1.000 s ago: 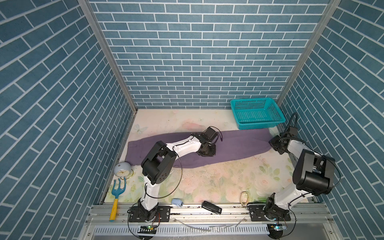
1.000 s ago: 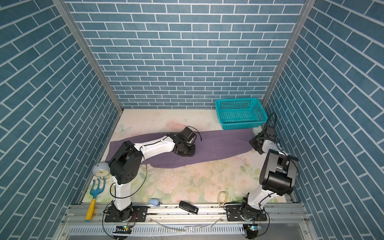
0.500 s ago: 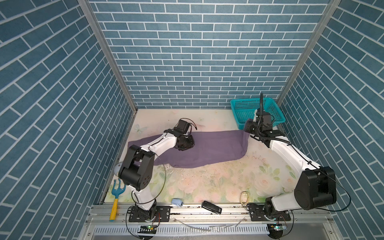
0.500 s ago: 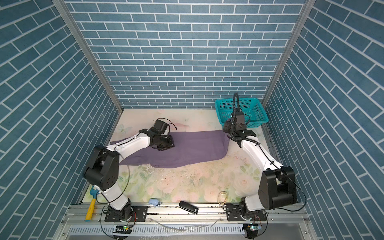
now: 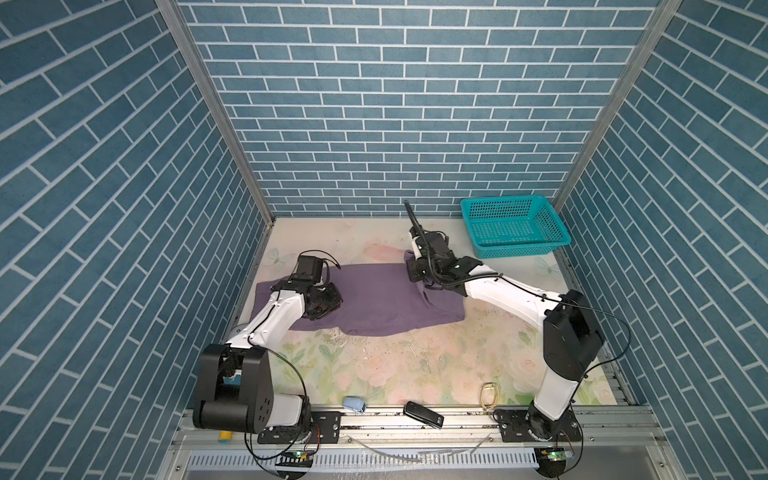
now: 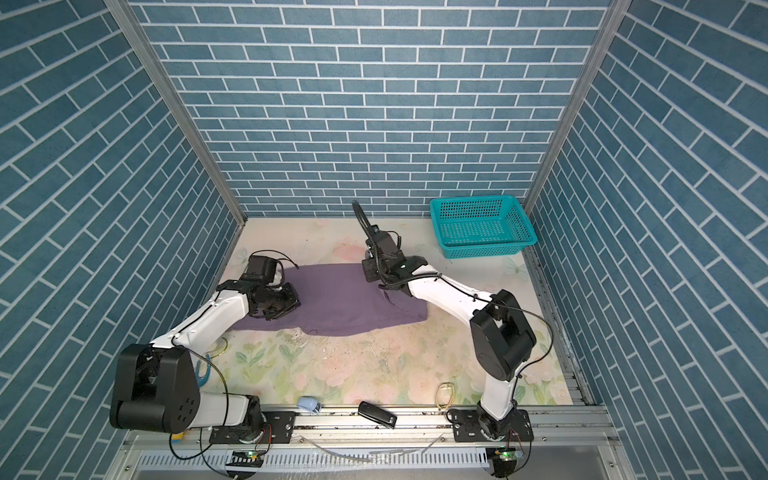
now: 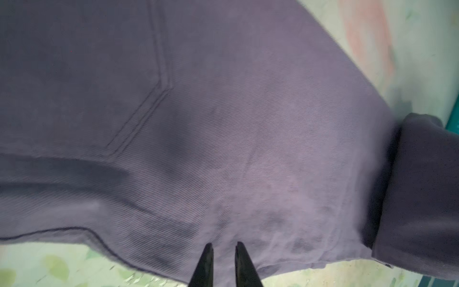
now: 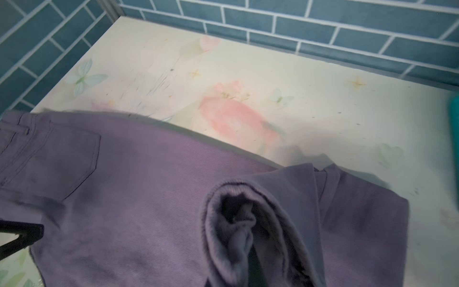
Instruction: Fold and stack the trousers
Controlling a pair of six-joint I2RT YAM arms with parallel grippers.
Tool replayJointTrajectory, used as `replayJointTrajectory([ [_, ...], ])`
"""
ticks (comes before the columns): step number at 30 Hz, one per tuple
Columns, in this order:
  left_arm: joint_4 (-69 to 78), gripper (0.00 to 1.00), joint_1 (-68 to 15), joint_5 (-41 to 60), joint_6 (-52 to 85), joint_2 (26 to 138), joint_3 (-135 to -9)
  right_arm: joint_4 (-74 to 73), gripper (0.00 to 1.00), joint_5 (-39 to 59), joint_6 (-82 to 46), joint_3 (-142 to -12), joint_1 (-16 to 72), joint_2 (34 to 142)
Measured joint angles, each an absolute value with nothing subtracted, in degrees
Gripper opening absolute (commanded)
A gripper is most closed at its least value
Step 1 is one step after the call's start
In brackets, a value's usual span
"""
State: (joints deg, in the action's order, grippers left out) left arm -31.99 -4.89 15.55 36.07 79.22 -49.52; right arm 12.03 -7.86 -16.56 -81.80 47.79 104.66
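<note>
1. Purple twill trousers (image 5: pixel 374 301) lie across the far half of the floral tabletop (image 5: pixel 415 374), apart from the teal basket (image 5: pixel 517 250), in both top views.
2. My right wrist view shows the right gripper (image 8: pixel 255 269) clenched on the bunched leg hem, which is doubled back over the rest.
3. My left wrist view shows the left gripper (image 7: pixel 223 263). Its tips are narrowly apart over the cloth, and I cannot tell whether they pinch it.
4. Muted, finely ribbed fabric carries a stitched back pocket (image 8: pixel 62 159).

Robot test cell, lab sort. Blue brick-print panels (image 5: pixel 374 104) box my floral tabletop (image 5: pixel 395 365) on three sides; aluminium rail (image 5: pixel 469 424) along the tabletop's near edge carries my arm bases (image 5: pixel 536 424).
</note>
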Motion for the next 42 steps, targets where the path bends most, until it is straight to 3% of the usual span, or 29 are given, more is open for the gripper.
replayJointTrajectory([
  [12,-31.1,0.2,-3.5,18.1,34.9,81.4,-48.3,17.1,0.0,-7.8,-8.8,-85.2,57.8,116.0],
  [16,-31.0,0.32,-3.5,18.3,34.6,81.6,-48.2,17.7,0.0,-8.3,-8.1,-85.1,58.8,116.2],
  [18,-31.0,0.4,-3.5,18.4,34.5,81.6,-48.2,17.9,0.11,-8.4,-7.6,-85.1,59.0,116.2],
  [20,-31.0,0.48,-3.5,18.6,34.7,81.6,-48.2,18.0,0.35,-8.5,-7.4,-85.1,59.2,116.2],
  [23,-31.1,0.54,-3.5,18.5,34.6,81.5,-48.2,17.8,0.51,-8.9,-6.6,-84.8,60.0,116.1],
  [26,-32.0,0.58,-3.9,17.5,34.5,80.9,-48.5,17.0,0.58,-9.2,-6.3,-82.5,60.7,114.8],
  [30,-35.2,0.6,-7.8,13.8,33.9,80.4,-52.4,16.1,0.59,-9.5,-6.5,-77.0,60.4,108.7],
  [35,-36.6,0.59,-18.0,9.4,33.4,83.4,-63.6,10.9,0.54,-8.3,-11.7,-67.4,51.9,95.0],
  [36,-36.4,0.59,-20.0,8.9,33.3,84.9,-65.8,9.4,0.49,-7.5,-13.6,-65.3,49.0,92.8],
  [37,-36.2,0.59,-21.9,8.4,33.2,86.8,-67.9,7.6,0.3,-6.4,-15.8,-62.7,45.6,90.7],
  [38,-36.1,0.6,-24.2,7.9,33.1,89.2,-70.3,5.7,0.05,-5.1,-18.4,-60.1,42.1,89.1],
  [39,-36.1,0.6,-25.7,7.7,33.0,91.2,-72.1,4.3,0.0,-4.2,-20.6,-57.7,39.0,88.2],
  [42,-36.6,0.59,-30.9,7.2,32.6,99.6,-79.3,2.4,0.0,-0.9,-27.0,-51.4,32.4,88.0],
])
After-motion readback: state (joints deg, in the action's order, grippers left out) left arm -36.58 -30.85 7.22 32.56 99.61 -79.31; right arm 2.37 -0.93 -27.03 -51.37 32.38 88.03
